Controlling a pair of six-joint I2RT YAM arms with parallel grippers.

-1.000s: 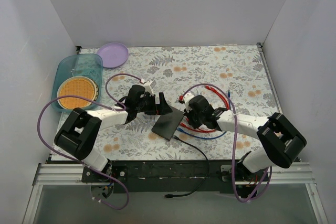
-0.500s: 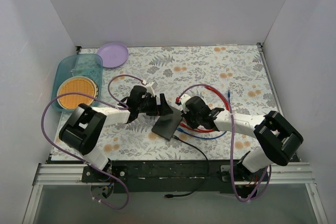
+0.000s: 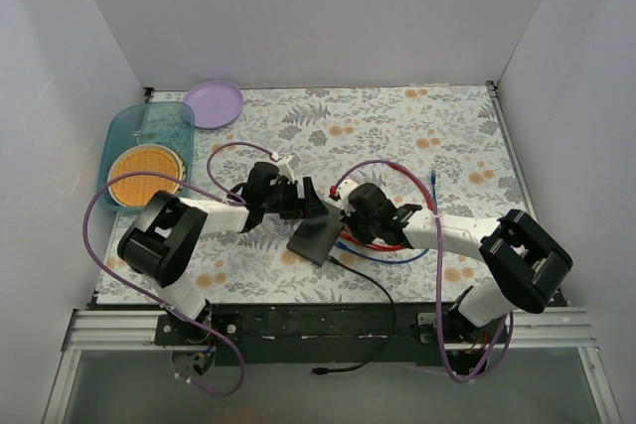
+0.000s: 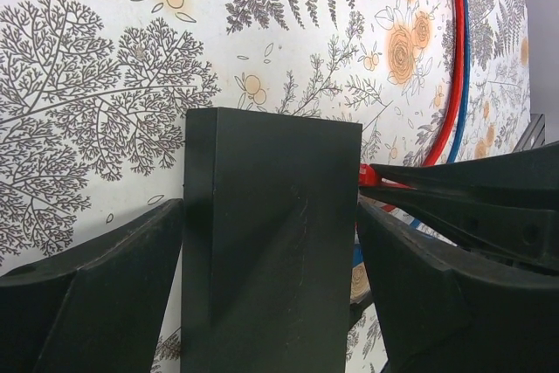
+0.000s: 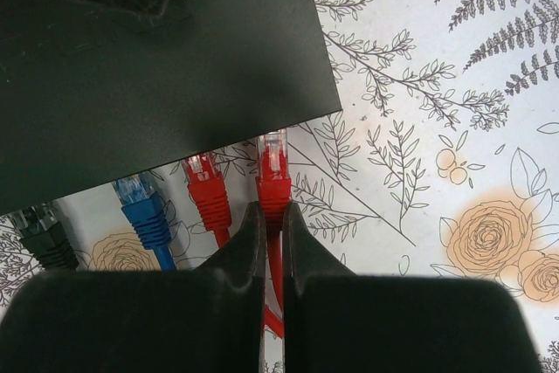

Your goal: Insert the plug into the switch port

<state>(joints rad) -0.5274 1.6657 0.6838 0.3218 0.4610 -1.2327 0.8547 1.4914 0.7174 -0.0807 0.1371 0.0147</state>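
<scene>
Nearest us, the two arms reach in from the near edge of the table (image 3: 447, 136) and meet a little short of its middle. There the switch (image 3: 316, 237) lies flat and askew on the flowered cloth, closer to the near edge than to the far one. The left gripper (image 3: 306, 202) comes at it from the left, with one finger down each long side of the box. From the left wrist both fingers (image 4: 105, 294) look to be right up against its walls, but we cannot tell whether they press on it or only flank it. The right gripper (image 5: 272, 209) comes from the other side, fingers clenched on the red boot of the plug (image 5: 273, 163). The plug's clear tip points at the switch and reaches just to the edge of the box (whether it has entered a port the box's own top hides from us). Three more plugs lie in a row to the left of it in the right wrist view: a second red plug (image 5: 208, 189), a blue plug (image 5: 147, 211) and a black plug (image 5: 42, 235). Each has its tip at the same edge of the switch. Further back, against the left edge of the table, stands a teal tub (image 3: 185, 112) with a round orange disc (image 3: 147, 174) lying in it. Beyond that, in the far left corner, sits a purple plate (image 3: 214, 103), just beside the tub's far end.
</scene>
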